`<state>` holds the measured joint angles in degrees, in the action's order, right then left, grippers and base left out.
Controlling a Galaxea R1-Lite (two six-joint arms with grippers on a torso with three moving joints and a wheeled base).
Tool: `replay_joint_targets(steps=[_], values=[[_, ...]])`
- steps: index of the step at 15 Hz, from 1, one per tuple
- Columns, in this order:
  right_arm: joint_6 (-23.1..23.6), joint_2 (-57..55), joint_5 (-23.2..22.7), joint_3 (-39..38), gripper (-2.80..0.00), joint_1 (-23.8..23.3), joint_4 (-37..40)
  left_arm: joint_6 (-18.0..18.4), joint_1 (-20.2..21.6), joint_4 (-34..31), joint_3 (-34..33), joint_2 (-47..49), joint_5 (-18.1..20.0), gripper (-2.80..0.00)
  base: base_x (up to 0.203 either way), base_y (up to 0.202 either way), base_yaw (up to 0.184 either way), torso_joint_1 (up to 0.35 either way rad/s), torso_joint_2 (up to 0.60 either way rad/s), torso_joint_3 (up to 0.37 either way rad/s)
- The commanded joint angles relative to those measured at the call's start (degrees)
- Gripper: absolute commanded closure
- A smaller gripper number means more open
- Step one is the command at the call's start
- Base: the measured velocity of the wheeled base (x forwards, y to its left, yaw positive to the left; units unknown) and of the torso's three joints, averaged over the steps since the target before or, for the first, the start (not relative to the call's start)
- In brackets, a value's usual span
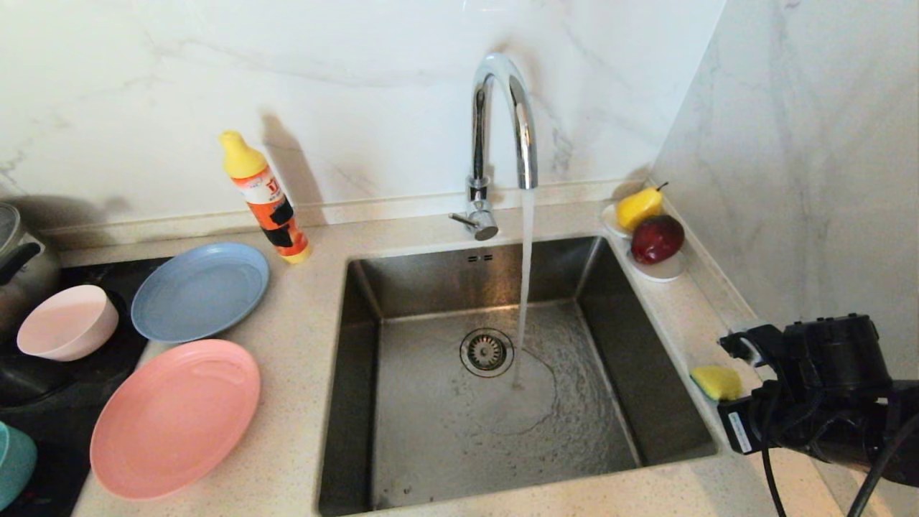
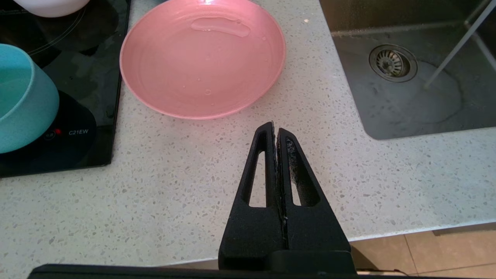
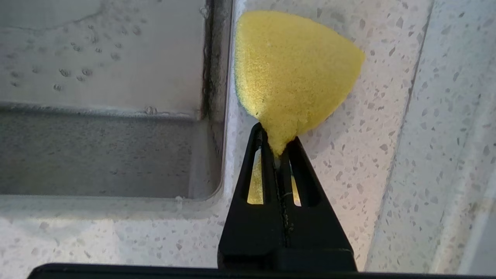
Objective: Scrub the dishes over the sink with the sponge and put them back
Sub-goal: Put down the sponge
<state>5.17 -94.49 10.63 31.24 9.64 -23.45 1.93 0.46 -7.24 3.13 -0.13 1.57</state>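
Note:
My right gripper [image 3: 277, 145] is shut on a corner of the yellow sponge [image 3: 294, 73], squeezing it to a point. The sponge [image 1: 716, 382] is over the counter strip just right of the sink [image 1: 646, 359], where water runs from the faucet [image 1: 502, 122]. Left of the sink lie the grey-blue plate [image 1: 199, 291] and the salmon-pink plate [image 1: 176, 416]. The pale pink bowl [image 1: 68, 322] and the teal bowl [image 1: 14, 463] sit on the black hob. My left gripper [image 2: 276, 130] is shut and empty, parked over the counter's front edge near the salmon-pink plate [image 2: 203, 58].
An orange detergent bottle [image 1: 266, 197] stands behind the plates. A small white dish [image 1: 664, 269] with a pear and an apple sits at the sink's back right corner. A metal pot [image 1: 21, 266] is at far left. The marble side wall [image 1: 804, 179] runs close on the right.

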Motion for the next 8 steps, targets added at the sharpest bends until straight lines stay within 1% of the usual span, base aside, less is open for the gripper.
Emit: replay_joint_targets(steps=[1,5,8], values=[[-0.1,0.6,0.0,-0.4,0.00,0.4,-0.1,0.0,0.0,-0.1,0.0,0.1,0.0,0.00,0.000,0.000,0.000,0.000,0.00,0.000],[-0.6,0.6,0.2,-0.6,0.00,0.4,-0.1,0.0,0.0,-0.1,0.0,0.1,0.0,0.00,0.000,0.000,0.000,0.000,0.00,0.000],[-2.1,0.0,0.2,-0.9,0.00,0.2,0.1,0.0,0.0,-0.1,0.0,0.1,0.0,0.00,0.000,0.000,0.000,0.000,0.00,0.000]])
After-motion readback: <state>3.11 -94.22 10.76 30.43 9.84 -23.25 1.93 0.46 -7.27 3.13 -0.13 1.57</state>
